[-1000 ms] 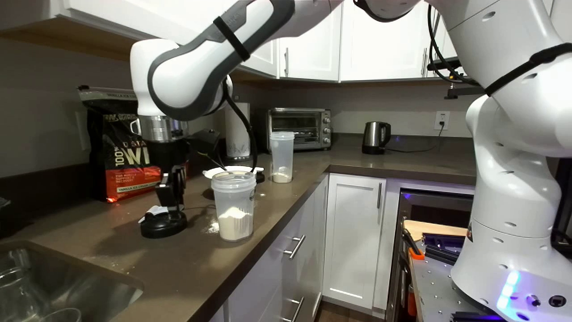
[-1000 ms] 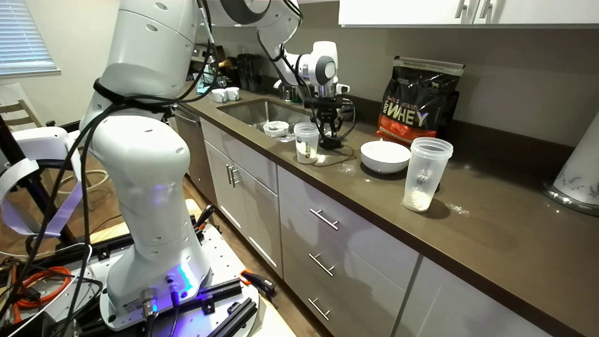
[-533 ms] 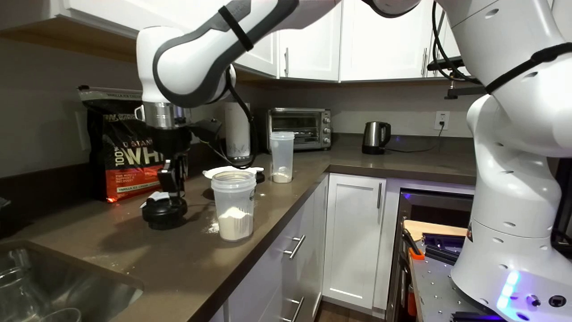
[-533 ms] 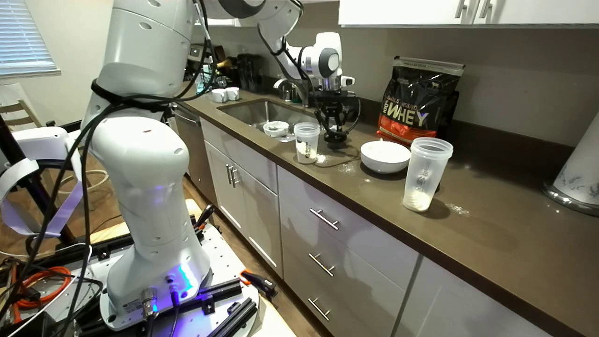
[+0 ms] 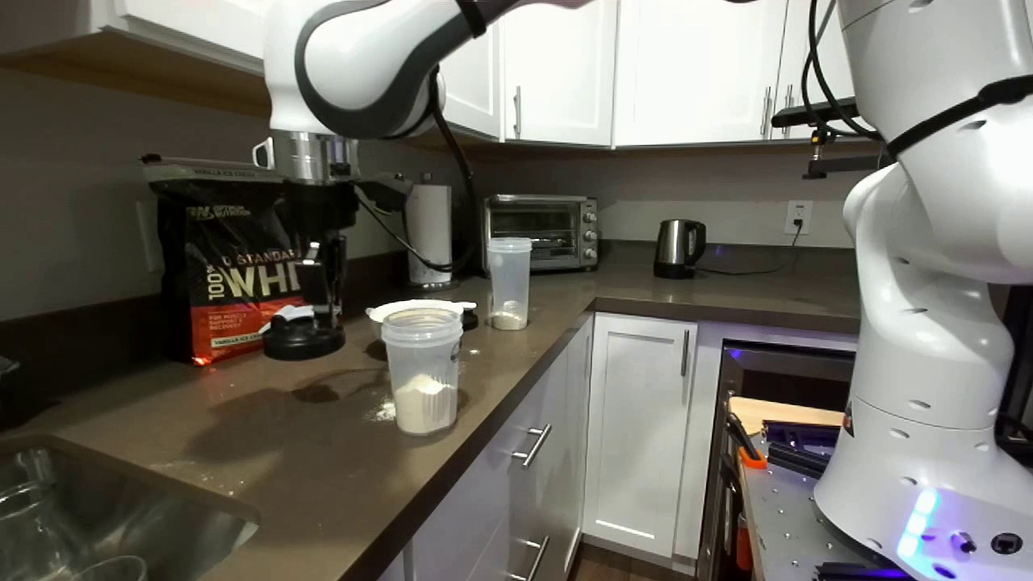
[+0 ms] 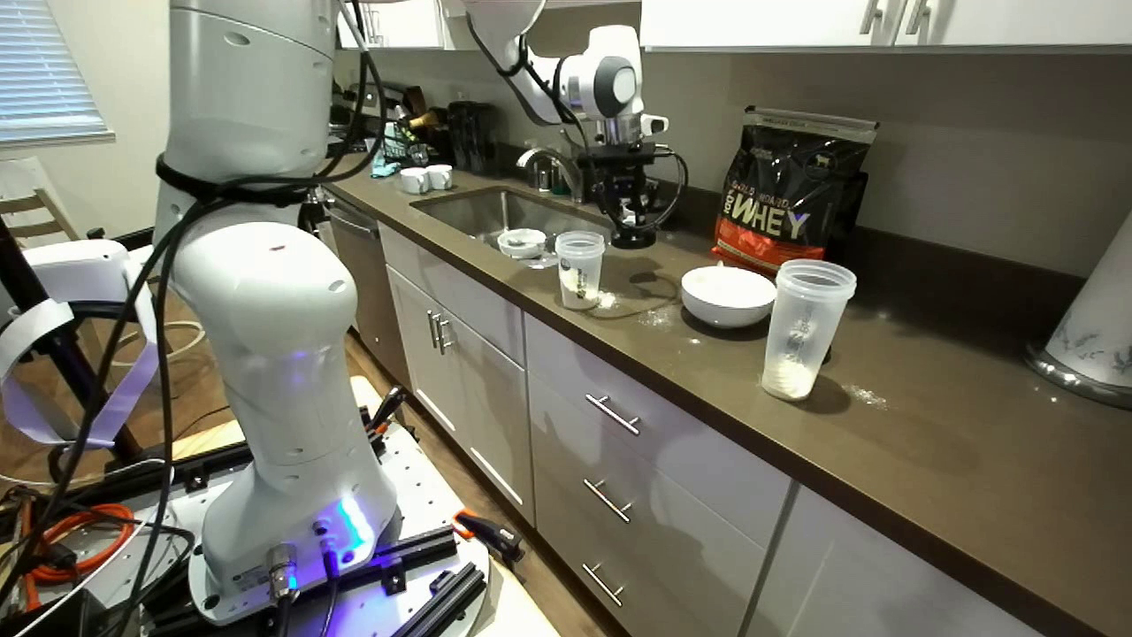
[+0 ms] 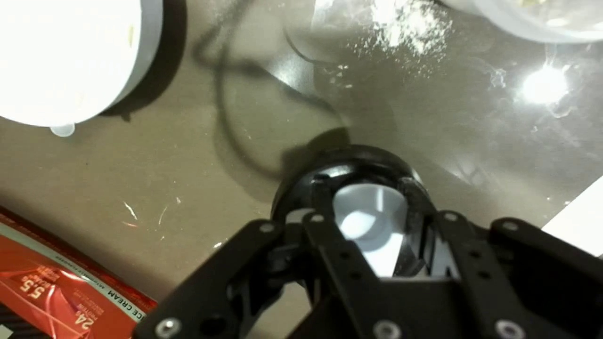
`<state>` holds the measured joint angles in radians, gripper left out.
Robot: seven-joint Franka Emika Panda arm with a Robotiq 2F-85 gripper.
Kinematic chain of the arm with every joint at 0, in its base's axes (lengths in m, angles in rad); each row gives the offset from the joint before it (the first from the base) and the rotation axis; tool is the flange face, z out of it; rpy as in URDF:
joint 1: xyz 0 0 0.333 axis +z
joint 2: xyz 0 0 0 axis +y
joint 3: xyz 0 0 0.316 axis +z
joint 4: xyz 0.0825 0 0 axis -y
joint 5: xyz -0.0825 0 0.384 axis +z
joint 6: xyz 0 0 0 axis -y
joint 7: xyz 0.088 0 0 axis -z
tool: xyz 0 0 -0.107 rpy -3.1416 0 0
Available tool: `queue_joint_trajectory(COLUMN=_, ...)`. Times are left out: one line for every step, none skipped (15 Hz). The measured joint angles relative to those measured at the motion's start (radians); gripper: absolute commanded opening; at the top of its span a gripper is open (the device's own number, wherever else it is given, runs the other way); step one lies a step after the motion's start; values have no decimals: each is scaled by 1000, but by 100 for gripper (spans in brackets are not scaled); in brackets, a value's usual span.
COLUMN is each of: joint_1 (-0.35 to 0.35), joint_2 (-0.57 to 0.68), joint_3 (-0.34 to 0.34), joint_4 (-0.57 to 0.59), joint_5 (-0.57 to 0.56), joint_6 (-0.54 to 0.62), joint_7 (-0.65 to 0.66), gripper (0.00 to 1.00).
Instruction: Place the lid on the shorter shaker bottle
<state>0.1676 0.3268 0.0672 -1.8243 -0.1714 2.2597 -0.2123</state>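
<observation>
The black lid (image 5: 303,339) hangs above the counter, with its shadow on the surface below. It also shows in an exterior view (image 6: 633,238) and in the wrist view (image 7: 360,157). My gripper (image 5: 319,311) is shut on the lid's raised middle; in the wrist view the fingertips (image 7: 322,188) stand on both sides of the whitish patch (image 7: 372,216). The lid looks nearly level. The shorter shaker bottle (image 5: 421,371) stands upright and open, with white powder at its bottom. The lid is beside it, toward the wall. Only the bottle's edge (image 7: 541,28) shows in the wrist view.
A white bowl (image 6: 727,299) and the taller clear bottle (image 6: 806,327) stand farther along the counter. The whey bag (image 5: 234,274) stands by the wall behind my gripper. The sink (image 5: 161,516) lies at the near left. Spilled powder (image 7: 410,28) lies near the shorter bottle.
My gripper has risen with the lid in it, lifting the lid from the counter to about the bottle's mouth height in the picture. The bottles and bowl have not moved.
</observation>
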Motion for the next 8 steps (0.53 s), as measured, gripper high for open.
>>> queue_joint_trajectory(joint_1=0, joint_2=-23, joint_3=1, joint_4=-20, joint_5=0, joint_6=-4, joint_7=-3, gripper=14)
queue_joint_trajectory(joint_1=0, joint_2=-46, joint_3=1, joint_4=-41, joint_5=0, joint_6=-7, joint_7=-7, gripper=14)
queue_joint_trajectory(joint_1=-1, joint_2=-70, joint_3=2, joint_4=-62, joint_5=0, joint_6=-10, joint_7=-13, gripper=14)
queue_joint_trajectory(joint_1=-2, joint_2=-93, joint_3=3, joint_4=-82, joint_5=0, joint_6=-12, joint_7=-17, gripper=14)
queue_joint_trajectory(joint_1=-3, joint_2=-116, joint_3=4, joint_4=-101, joint_5=0, joint_6=-12, joint_7=-20, gripper=14)
queue_joint_trajectory(joint_1=-6, joint_2=-137, joint_3=6, joint_4=-118, joint_5=0, joint_6=-12, joint_7=-21, gripper=14)
queue_joint_trajectory(joint_1=-8, joint_2=-158, joint_3=8, joint_4=-133, joint_5=1, joint_6=-11, joint_7=-23, gripper=14)
queue_joint_trajectory(joint_1=-9, joint_2=-176, joint_3=10, joint_4=-147, joint_5=2, joint_6=-10, joint_7=-25, gripper=14)
